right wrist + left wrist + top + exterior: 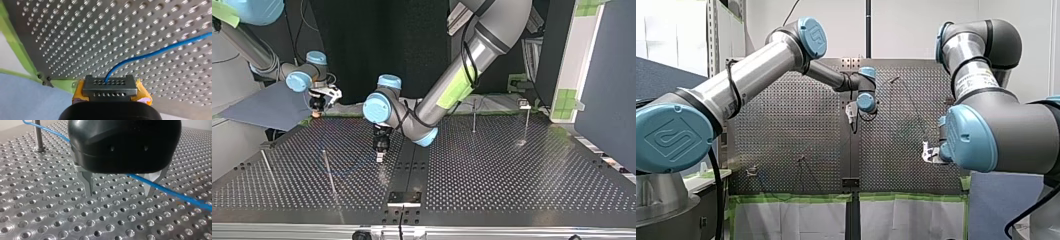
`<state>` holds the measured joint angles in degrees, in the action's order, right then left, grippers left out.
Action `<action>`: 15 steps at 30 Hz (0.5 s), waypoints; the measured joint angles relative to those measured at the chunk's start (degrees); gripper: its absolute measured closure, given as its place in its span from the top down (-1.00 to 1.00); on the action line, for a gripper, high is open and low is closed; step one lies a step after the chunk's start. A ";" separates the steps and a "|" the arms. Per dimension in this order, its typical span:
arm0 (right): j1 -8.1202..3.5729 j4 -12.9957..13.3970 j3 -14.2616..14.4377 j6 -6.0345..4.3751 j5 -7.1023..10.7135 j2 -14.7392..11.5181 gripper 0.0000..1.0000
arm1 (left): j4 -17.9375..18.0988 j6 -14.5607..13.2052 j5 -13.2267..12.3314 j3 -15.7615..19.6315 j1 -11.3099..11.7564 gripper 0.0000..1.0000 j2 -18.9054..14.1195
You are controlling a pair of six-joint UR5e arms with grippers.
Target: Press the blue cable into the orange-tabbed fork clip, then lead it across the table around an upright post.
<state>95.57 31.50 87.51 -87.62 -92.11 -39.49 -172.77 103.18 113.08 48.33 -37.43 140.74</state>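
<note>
The blue cable [155, 52] leaves the orange-tabbed clip at the tip of my right gripper [110, 82], which is shut on that clip near the table's green-taped corner. The cable curves over the perforated plate, passes an upright post [38, 135], goes under my left gripper's black body and crosses one metal finger [153, 181]. My left gripper [120, 195] stands open, its tips just above the plate, near the table's middle [379, 155]. In the top view the cable [349, 172] is a faint arc beside a thin post [328, 170].
More upright posts stand in the top view at the left [267, 167] and at the back right [473, 115], [526, 120]. A dark plate [404, 197] sits at that view's near edge. Small fixtures [752, 171] line the front view's lower left.
</note>
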 joint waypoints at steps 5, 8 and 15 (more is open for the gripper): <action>-1.73 2.32 -0.23 -0.19 0.31 2.32 -1.00 | -0.50 -0.15 0.11 0.06 0.03 1.00 -0.01; -3.02 3.67 -0.68 -0.28 0.59 3.67 -1.00 | -0.73 -0.51 0.12 0.06 0.12 1.00 0.00; -6.26 7.00 -2.18 -1.88 0.79 7.01 -1.00 | -0.82 -0.77 0.14 0.39 0.19 1.00 -0.01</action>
<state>89.31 38.50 85.32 -89.50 -91.32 -32.48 -173.59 102.41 113.23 48.72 -37.24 140.73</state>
